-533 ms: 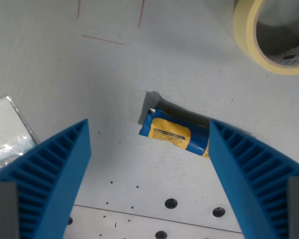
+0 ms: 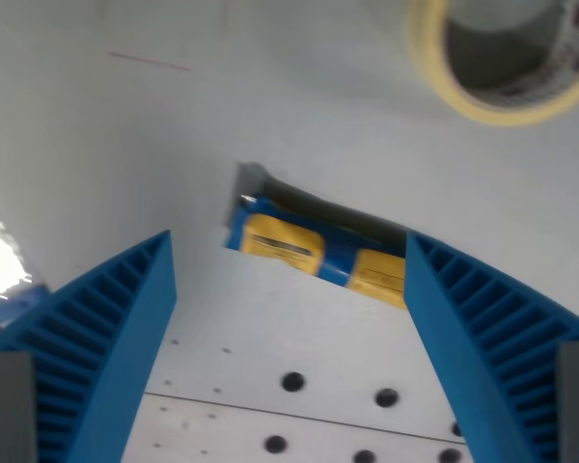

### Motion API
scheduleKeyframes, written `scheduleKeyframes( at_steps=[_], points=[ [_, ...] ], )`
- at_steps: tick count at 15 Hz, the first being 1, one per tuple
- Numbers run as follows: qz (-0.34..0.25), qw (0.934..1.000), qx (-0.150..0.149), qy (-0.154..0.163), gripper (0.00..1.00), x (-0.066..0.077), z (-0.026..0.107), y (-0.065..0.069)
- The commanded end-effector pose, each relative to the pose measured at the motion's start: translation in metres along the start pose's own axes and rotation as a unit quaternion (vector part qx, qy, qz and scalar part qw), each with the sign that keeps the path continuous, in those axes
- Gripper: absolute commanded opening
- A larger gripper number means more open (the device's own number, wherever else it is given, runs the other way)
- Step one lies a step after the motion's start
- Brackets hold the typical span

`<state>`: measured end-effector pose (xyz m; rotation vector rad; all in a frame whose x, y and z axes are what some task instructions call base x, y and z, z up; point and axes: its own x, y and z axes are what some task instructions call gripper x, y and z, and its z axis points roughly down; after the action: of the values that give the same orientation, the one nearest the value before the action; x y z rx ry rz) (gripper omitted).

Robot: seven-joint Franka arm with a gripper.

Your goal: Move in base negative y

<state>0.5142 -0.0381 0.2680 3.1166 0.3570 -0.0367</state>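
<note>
Gripper (image 2: 288, 328): blue ribbed fingers (image 2: 106, 328) spread wide, nothing held; bases cut off by the picture's edges.
Tube (image 2: 314, 253): blue and yellow, lying on the table (image 2: 270, 116) between the fingers, nearer the wrist view's right; its right end is hidden behind the right finger. Label blurred, unreadable.
Tape roll (image 2: 502, 68): top right, cropped.
Clear plastic (image 2: 0, 260): left edge, glare, mostly cut off.
Holes (image 2: 291, 382): dark, low on the table.

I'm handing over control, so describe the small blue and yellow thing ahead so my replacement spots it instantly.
Start at the big roll of pale yellow tape at the wrist view's top right on the white table. Below it, between the blue ribbed fingers, lies a small blue tube with yellow labels, the only blue-and-yellow item there.
</note>
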Motion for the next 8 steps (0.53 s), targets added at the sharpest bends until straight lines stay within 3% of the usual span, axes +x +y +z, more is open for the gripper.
scheduleKeyframes(
  at_steps=[1, 8],
  points=[
    [-0.005, 1.0, 0.0, 0.006, 1.0, -0.009, -0.002, 0.012],
    [-0.005, 1.0, 0.0, 0.006, 1.0, -0.025, -0.001, 0.047]
  ],
)
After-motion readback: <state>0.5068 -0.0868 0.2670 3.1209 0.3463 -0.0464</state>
